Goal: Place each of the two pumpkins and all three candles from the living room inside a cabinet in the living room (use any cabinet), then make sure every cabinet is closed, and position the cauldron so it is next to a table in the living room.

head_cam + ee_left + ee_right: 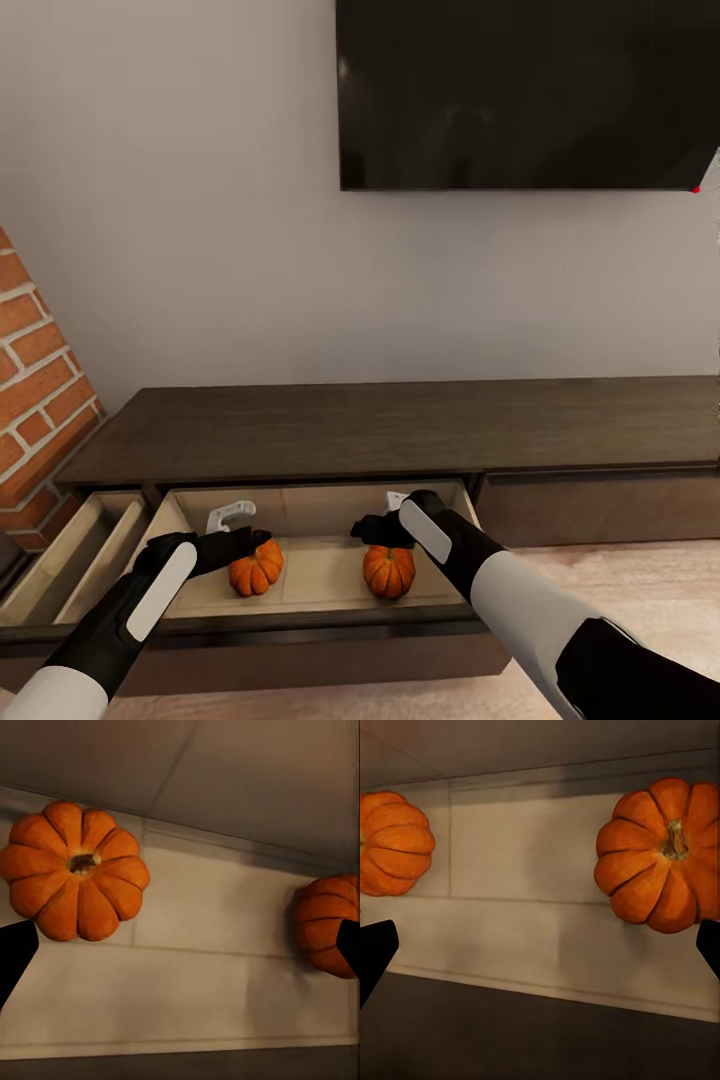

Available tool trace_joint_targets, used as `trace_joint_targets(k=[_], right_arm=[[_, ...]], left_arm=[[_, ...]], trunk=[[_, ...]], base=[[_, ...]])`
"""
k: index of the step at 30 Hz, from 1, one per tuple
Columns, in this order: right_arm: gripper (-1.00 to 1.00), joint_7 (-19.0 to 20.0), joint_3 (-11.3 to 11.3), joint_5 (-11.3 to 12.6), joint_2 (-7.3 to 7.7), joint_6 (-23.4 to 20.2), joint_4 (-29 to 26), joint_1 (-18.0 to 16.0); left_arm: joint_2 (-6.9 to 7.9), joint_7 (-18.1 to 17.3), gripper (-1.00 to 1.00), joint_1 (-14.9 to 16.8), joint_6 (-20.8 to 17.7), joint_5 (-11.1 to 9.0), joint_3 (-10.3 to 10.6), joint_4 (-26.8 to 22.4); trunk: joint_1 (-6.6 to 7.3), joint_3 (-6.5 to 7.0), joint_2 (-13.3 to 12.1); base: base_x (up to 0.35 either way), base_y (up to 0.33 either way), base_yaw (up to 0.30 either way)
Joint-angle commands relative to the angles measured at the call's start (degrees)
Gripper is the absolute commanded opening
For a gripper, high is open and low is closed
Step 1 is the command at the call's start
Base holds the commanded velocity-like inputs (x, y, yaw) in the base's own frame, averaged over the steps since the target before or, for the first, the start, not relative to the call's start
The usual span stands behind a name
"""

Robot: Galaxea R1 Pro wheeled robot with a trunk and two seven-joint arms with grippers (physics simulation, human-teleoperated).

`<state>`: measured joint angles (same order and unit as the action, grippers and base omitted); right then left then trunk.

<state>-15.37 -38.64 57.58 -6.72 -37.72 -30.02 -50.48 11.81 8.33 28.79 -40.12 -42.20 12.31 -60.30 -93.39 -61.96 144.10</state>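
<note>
Both pumpkins, the left one (256, 568) and the right one (389, 571), sit apart on the pale floor of the cabinet's (400, 430) open drawer. Left jaws (262, 540) and right jaws (358, 528) hover above them, spread and empty.

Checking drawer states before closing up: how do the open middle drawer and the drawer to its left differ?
The middle drawer holds both pumpkins on its beige floor; the left drawer shows no contents in its visible part. The middle drawer is wide, with both grippers over it; the left one looks narrower and is cut by the frame edge. Both are pulled out, with pale beige insides.
</note>
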Motion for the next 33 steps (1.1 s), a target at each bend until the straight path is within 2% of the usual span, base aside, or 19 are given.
trace_joint_targets(k=[1,8,17,25,33], right_arm=[[1.0,-0.53,-0.29,0.6,0.04,-0.05,-0.06,-0.05],[1.0,-1.2,-0.28,0.66,0.02,-0.46,-0.03,-0.05],[1.0,-1.67,-0.22,0.93,-0.13,-0.61,-0.03,-0.05],[1.0,-1.74,-0.21,1.06,-0.14,-2.0,0.04,-0.05],[1.0,-1.68,-0.17,1.1,-0.14,-2.03,0.21,-0.05]], left_arm=[[0.06,0.55,1.0,0.03,-0.11,-0.6,0.17,-0.08],[0.06,0.55,1.0,0.03,-3.1,-0.61,0.17,-0.08],[0.13,0.58,1.0,0.0,-5.03,-0.52,0.17,-0.08],[0.13,0.55,1.0,-0.04,-5.23,-0.54,0.13,-0.09],[0.14,0.55,1.0,-0.05,-5.26,-0.51,0.13,-0.16]], trunk=[[0.03,0.17,0.01],[0.21,1.72,-0.09],[0.45,3.72,-0.21],[0.45,3.72,-0.21],[0.45,3.72,-0.21]], base=[[0.0,0.0,0.0],[0.0,0.0,0.0],[0.0,0.0,0.0],[-0.003,0.0,0.0],[-0.149,0.0,0.0]])
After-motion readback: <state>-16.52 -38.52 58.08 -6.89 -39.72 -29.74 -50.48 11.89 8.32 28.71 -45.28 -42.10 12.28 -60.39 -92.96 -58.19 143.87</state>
